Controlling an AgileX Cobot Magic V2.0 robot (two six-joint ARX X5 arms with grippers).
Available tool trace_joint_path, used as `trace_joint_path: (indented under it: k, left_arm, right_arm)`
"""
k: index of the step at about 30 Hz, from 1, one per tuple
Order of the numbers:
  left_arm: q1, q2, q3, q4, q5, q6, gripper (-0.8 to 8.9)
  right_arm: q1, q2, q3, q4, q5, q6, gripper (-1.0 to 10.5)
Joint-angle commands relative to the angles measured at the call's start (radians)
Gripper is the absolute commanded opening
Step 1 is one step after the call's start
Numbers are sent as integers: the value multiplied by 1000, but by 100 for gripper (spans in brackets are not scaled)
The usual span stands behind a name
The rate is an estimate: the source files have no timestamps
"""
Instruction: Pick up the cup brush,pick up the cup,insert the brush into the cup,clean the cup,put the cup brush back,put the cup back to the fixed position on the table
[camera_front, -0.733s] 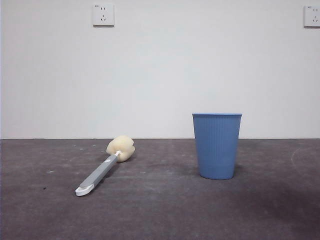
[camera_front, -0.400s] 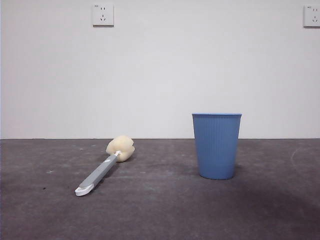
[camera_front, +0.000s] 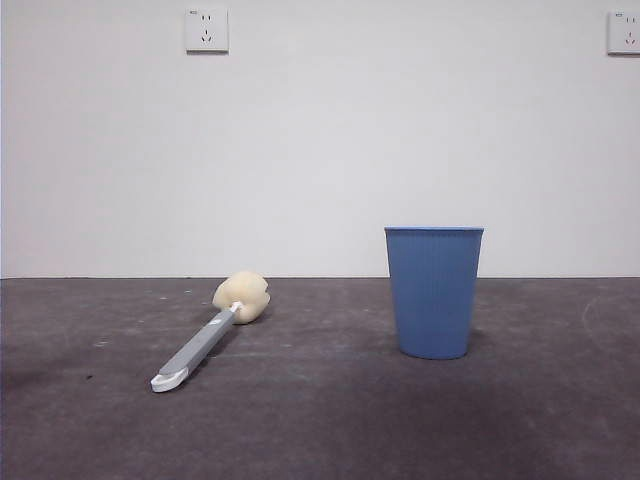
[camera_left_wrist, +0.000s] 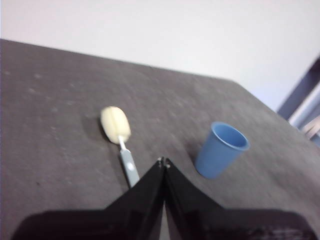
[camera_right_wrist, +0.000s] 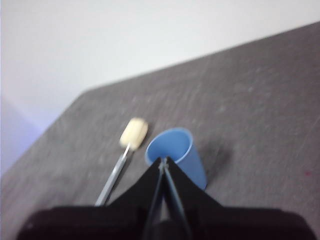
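We see the brush (camera_front: 210, 331) lying flat on the table (camera_front: 320, 420), toward its left side, sponge head toward the far edge and white loop toward the near edge, so the handle is free to be grasped. The left claw (camera_left_wrist: 163, 161) hangs above and short of the handle, its jaws pressed together, holding nothing. Well apart to the right, the cup (camera_front: 433, 291) stands upright, mouth up, ready to take the brush. The right claw (camera_right_wrist: 164, 160) hangs well above and short of the cup, jaws likewise together and empty.
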Motion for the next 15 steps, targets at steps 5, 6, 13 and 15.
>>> trace_joint_path:
  k: [5,6,13,15]
  left_arm:
    - [1,107,180,-256,66,213,-7]
    - [1,123,203,-291,74,241,-7]
    - [0,228,345,-547,114,383,-7]
    - [0,247,365,-578,121,391,-7]
  right_arm:
    - [47,169,238,-343,-10,-247,-11]
    - [54,190,262,-387,-10,-266,-11]
    - [102,295,368,-645,-11,-351,-11]
    - [113,306,369,-672,-9,-360,-11]
